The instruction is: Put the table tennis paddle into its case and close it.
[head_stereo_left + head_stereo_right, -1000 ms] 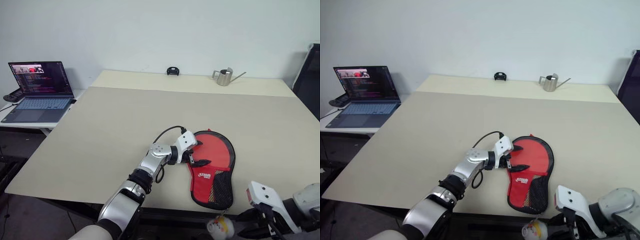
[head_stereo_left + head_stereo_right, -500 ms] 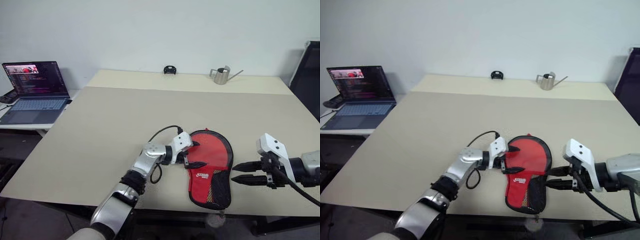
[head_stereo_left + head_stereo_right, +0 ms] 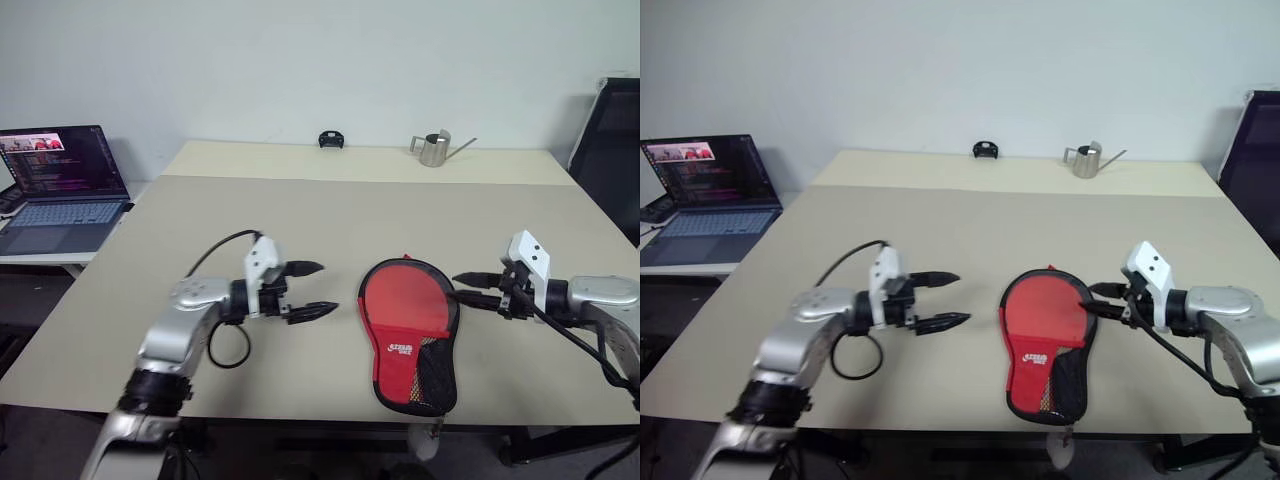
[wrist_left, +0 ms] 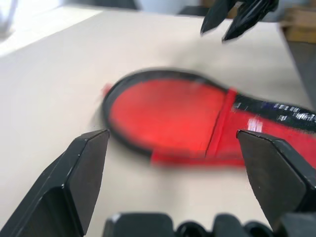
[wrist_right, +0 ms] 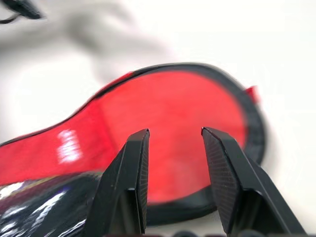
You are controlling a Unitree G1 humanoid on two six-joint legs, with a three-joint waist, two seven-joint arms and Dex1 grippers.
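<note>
The case point(image 3: 408, 335) lies flat on the table point(image 3: 200, 220) between the two grippers, its narrow end near the table's front edge. The left gripper point(image 3: 310, 290) hovers with fingers spread wide, tips apart from the case's rim, bare tabletop between them. The right gripper point(image 3: 463, 288) has fingers partly parted around nothing, tips just over the case's round rim

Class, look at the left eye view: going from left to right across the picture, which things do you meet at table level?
Laptop → left pincer → case → right pincer.
</note>
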